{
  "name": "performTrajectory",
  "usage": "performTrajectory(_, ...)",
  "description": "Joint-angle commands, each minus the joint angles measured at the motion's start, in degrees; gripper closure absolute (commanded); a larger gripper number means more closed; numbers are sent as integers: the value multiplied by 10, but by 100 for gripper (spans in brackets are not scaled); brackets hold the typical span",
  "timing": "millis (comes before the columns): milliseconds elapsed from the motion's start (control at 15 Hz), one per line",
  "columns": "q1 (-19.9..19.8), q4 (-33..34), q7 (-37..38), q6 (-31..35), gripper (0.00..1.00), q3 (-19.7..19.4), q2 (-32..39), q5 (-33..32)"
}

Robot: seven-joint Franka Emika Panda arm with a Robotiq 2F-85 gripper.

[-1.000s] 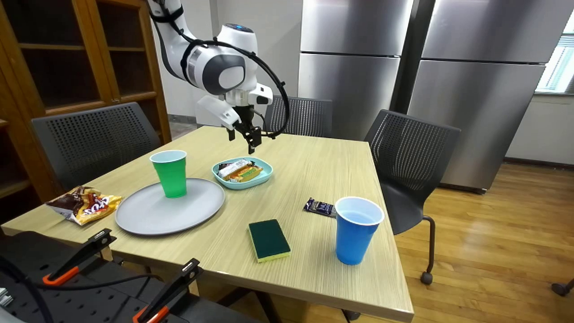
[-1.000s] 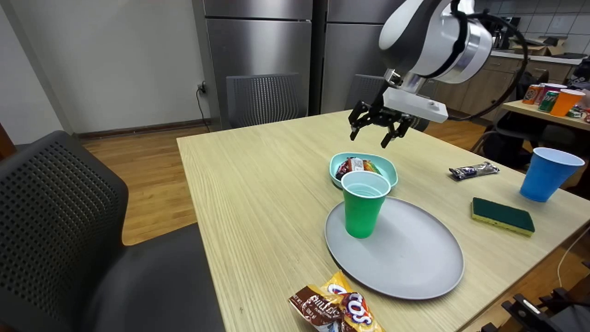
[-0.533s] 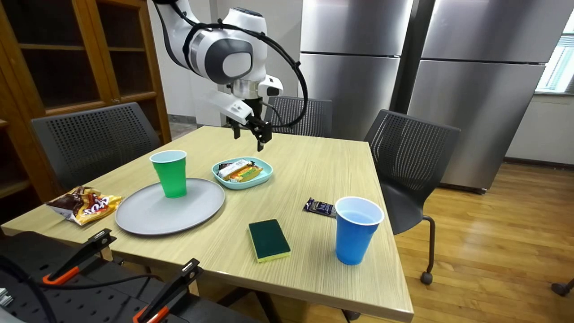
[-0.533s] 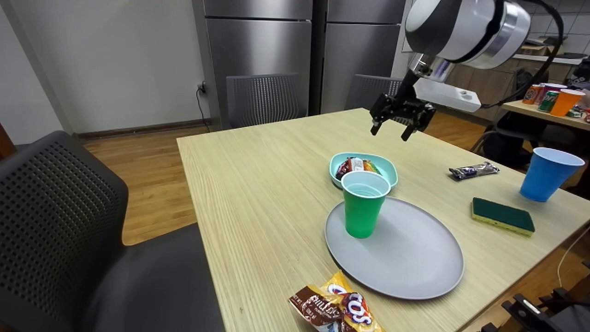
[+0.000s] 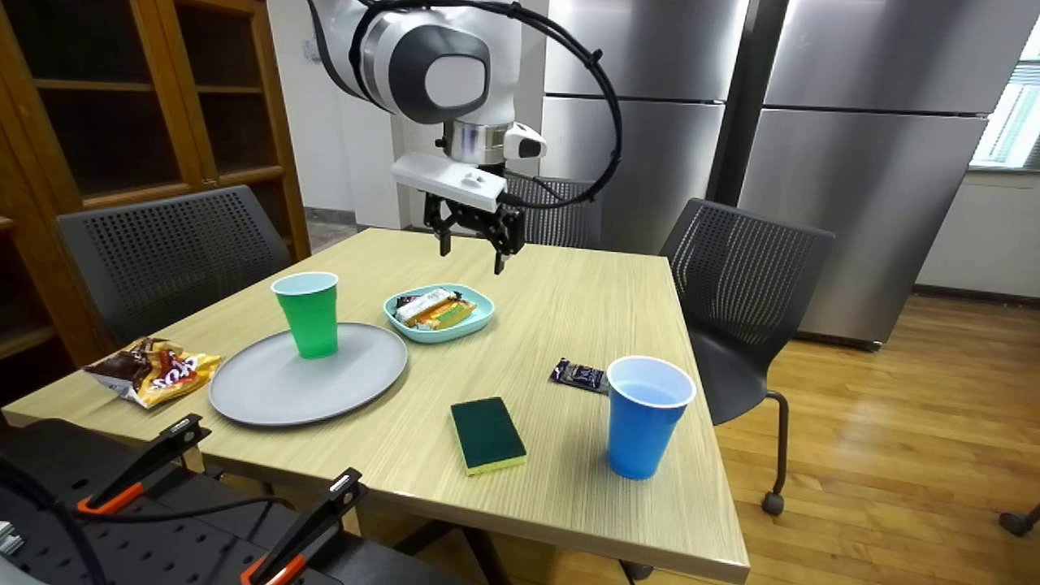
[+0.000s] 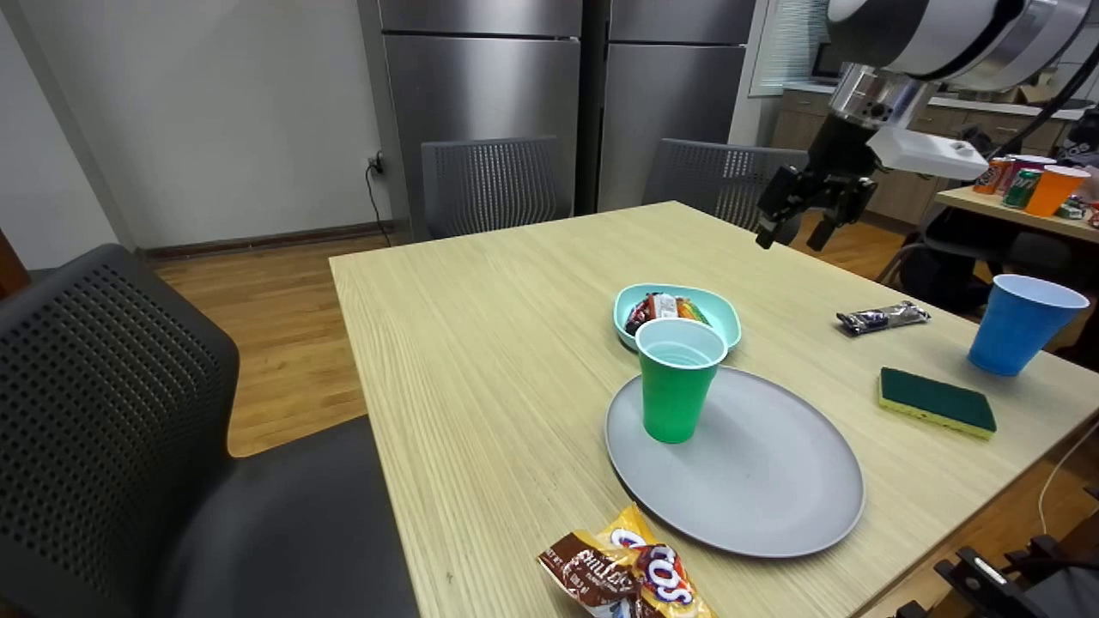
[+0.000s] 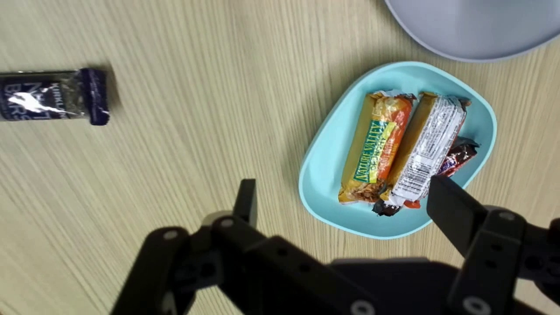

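On the left in an exterior view, a tall green plastic cup [image 5: 309, 325] stands on a round grey plate [image 5: 264, 394]. Next, a pale blue rounded bowl [image 5: 465, 328] holds shiny wrapped snack bars [image 5: 440, 315]. The two-fingered black gripper [image 5: 471, 258] has just moved right (spread wide, holding nothing), nearer the flat dark-blue wrapped bar [image 5: 580, 376].
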Motion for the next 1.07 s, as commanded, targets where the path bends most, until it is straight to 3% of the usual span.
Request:
performTrajectory(0,-13,-26,-81,-55,0,-21,-59,18)
performTrajectory(133,-7,-24,-101,-66,0,-43,-67,14)
performTrajectory(267,13,-9,-75,-45,0,-57,-40,10)
performTrajectory(533,20,-10,-74,-43,0,-59,-33,9)
performTrajectory(667,17,-28,-92,-10,0,-59,-49,18)
performTrajectory(1000,1,-48,-108,-27,0,-78,-83,47)
